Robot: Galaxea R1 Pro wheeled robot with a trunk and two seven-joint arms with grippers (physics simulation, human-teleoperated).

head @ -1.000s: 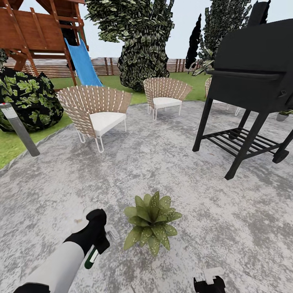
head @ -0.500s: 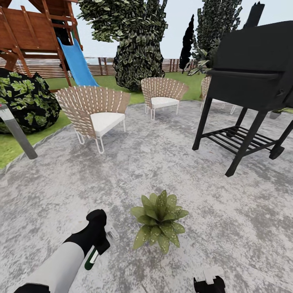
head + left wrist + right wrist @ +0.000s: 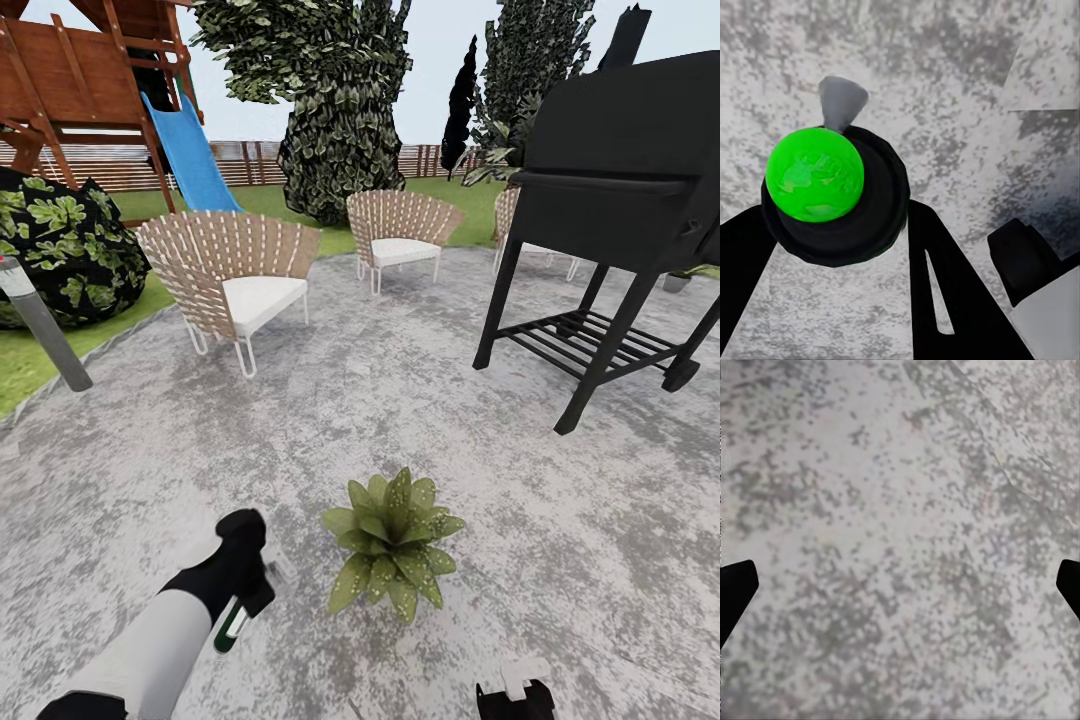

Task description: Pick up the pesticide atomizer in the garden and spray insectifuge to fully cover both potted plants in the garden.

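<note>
Left gripper clenched on the pesticide atomizer, just beside the potted plant on the stone patio. Right gripper spread wide over bare paving. Open paving lies between plant, wicker chair and grill.

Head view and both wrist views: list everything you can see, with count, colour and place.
Potted plant: one, speckled green, on the patio ahead of the left gripper.
Atomizer: one, dark with a bright green top, in the left gripper.
Wicker chairs: two plain, brown with white seats, far side of the patio; a third partly hidden behind the grill.
Grill: one, black, right.
Bollard lamp: one, grey, left edge.
Slide: one, blue, on a wooden play frame.
Patio: mottled grey.
Left gripper: black, shut on the atomizer.
Right gripper: bottom edge, open.
</note>
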